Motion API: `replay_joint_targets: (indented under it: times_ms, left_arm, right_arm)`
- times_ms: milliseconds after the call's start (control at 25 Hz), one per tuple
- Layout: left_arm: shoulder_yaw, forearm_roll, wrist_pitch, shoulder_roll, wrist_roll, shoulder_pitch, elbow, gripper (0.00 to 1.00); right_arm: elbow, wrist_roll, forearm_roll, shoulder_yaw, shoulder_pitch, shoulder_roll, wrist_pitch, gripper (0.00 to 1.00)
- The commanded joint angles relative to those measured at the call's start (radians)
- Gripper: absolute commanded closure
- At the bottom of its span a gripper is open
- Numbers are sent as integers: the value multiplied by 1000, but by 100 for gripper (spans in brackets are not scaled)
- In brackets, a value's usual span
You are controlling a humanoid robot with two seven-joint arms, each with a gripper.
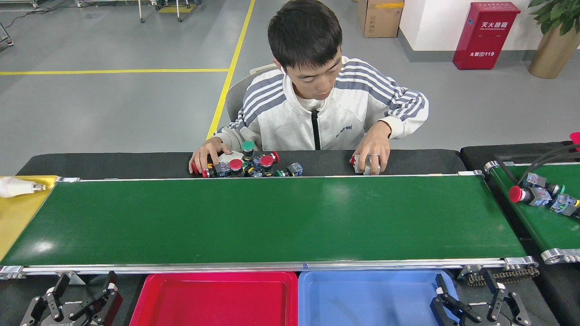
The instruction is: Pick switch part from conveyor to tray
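Note:
The conveyor [272,217] runs across the middle of the head view, its dark-green belt showing only bare surface. Switch parts [528,194] with red and green buttons lie on a smaller green belt [548,226] at the right edge. More switch parts [249,164] are piled on the black table behind the conveyor, under a person's hand [204,156]. The person's other hand [375,154] rests on a white part [362,165]. A red tray [217,301] and a blue tray [362,301] sit in front of the conveyor. My left gripper [84,294] is open at the bottom left. My right gripper [471,301] is open beside the blue tray.
The person sits directly behind the conveyor, leaning over the black table [113,163]. A yellow surface [18,213] with a white object [18,185] lies at the conveyor's left end. Black cables [543,158] cross the small belt. A drive chain [503,276] hangs at the conveyor's near right corner.

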Motion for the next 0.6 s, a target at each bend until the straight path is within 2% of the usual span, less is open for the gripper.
replay_joint_targets:
  times_ms: [0,280,561]
  left_arm:
    - [6,4,-1,9,9,-9,-13,0]
    - [11,4,-1,11,10,-9,-14,0]
    - [50,-6,2,14,10,3,-25,0]
  right_arm:
    - [-14,-9,0,-1,-8,-3,2,2]
    - [-8,-11,-1,-1,-9,-6,1,6]
    - [-7,-14,-5,-1,-18,-13,-12,5]
